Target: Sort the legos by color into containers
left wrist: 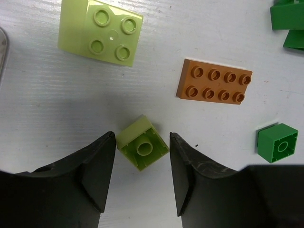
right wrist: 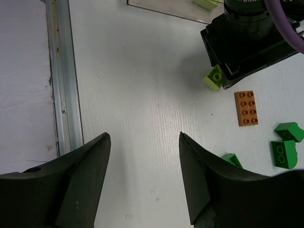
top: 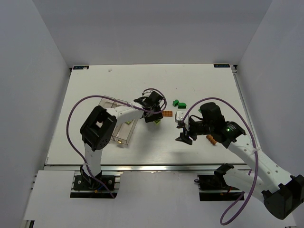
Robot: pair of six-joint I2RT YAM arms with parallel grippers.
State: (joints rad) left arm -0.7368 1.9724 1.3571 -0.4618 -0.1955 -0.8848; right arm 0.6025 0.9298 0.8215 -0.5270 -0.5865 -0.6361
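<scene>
Left gripper point(left wrist: 142, 134): jaws apart, closely flanking a small lime yellow-green upside-down plastic brick point(left wrist: 142, 149) lying on the white table point(left wrist: 47, 104). Flat orange-brown eight-stud brick point(left wrist: 214, 85) near it. Right gripper point(right wrist: 145, 137): jaws wide over bare table. Clear plastic bins point(top: 124, 129) sit left of the bricks.

A tiny lime upside-down plastic brick point(left wrist: 142, 148) sits skewed. Nearby, an orange-brown eight-stud plate point(left wrist: 213, 85) lies flat, with dark green bricks point(left wrist: 278, 142) just beyond.

Counter point(top: 118, 80): white, matte, rect. Plain white walls point(top: 152, 28) enclose counter at left, rear & right. Alu. rail point(top: 142, 166) runs along counter's near edge. Lighting even, diffuse; shadows soft.
</scene>
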